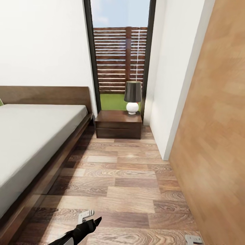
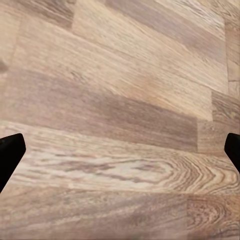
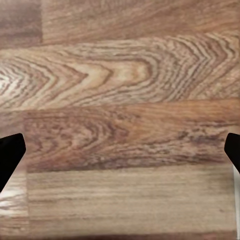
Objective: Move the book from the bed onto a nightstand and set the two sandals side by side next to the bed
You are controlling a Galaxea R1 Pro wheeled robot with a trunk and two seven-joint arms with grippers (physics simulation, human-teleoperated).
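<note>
From my head camera I look down a narrow strip of wood-plank floor (image 1: pixel 129 190) with the bed (image 1: pixel 34 136) along one side: its pale grey mattress lies flat on a dark brown frame, and the brown headboard stands against the white wall. Just beside the head of the bed, at the far end of the floor strip, sits the nightstand (image 1: pixel 118 124), a dark brown cabinet with two drawer fronts. A table lamp (image 1: pixel 132 97) with a dark shade and a round white base stands on the nightstand's top, toward the corner away from the bed. Behind the nightstand rises the tall dark-framed glass door (image 1: pixel 120 51), with a slatted wooden fence and grass beyond it. A light wood panel wall (image 1: pixel 217 136) runs opposite the bed. Low in this view my left gripper (image 1: pixel 89 217) hangs over the planks near the bed frame, and a pale bit of my right gripper (image 1: pixel 193 239) shows by the panel wall. From my left wrist camera, my two dark fingertips (image 2: pixel 11 155) sit far apart at the edges with bare planks between them, gripping nothing. From my right wrist camera the fingertips (image 3: pixel 11 157) are likewise spread wide over wood grain, empty.
</note>
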